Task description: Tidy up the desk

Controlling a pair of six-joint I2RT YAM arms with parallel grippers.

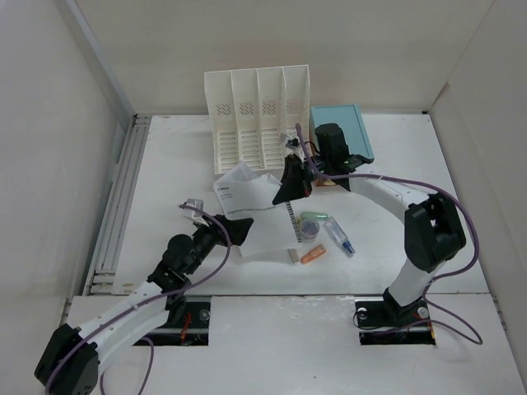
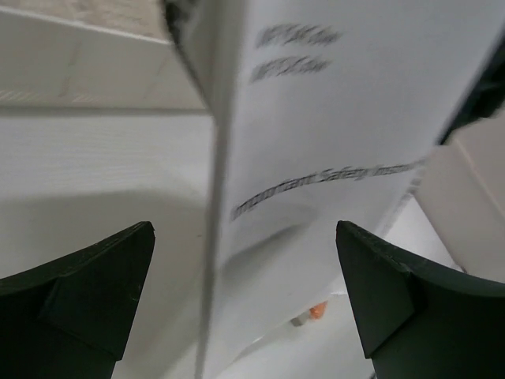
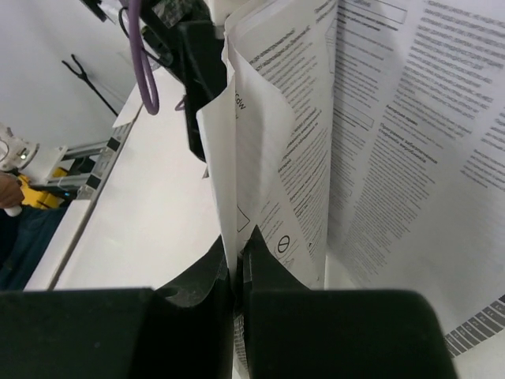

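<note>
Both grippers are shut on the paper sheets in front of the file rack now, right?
No. Only the right gripper is shut on the paper sheets in front of the file rack. The left gripper is open: the left wrist view shows its fingers wide apart with a sheet between them.

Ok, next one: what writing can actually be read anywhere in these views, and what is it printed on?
"Important Safety Instr..." on the folded leaflet, left wrist view; it is blurred and its end is cut off.
Two short lines above it on the same sheet: too blurred to read.
Dense fine print on the leaflet in the right wrist view: too small to read.
White file rack and light-blue drawer box: no text visible.
</note>
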